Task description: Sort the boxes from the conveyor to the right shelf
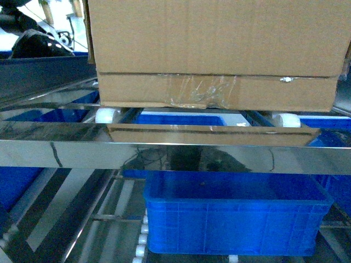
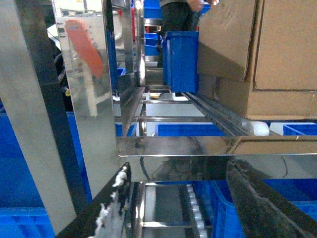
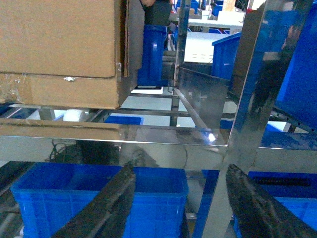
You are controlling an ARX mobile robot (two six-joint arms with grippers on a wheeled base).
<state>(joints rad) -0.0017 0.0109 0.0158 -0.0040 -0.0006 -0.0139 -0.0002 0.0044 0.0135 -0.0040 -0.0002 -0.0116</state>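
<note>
One cardboard carton (image 1: 219,55) sits on white rollers (image 1: 107,115) just behind the steel shelf's front rail (image 1: 164,150), both grippers' (left (image 2: 181,208), right (image 3: 181,203)) jaws released & empty below rail; risk: carton w/ edge near rail could roll back off.

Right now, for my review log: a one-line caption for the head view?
Cardboard box resting on the steel shelf's white rollers, blue crate on the level below.
</note>
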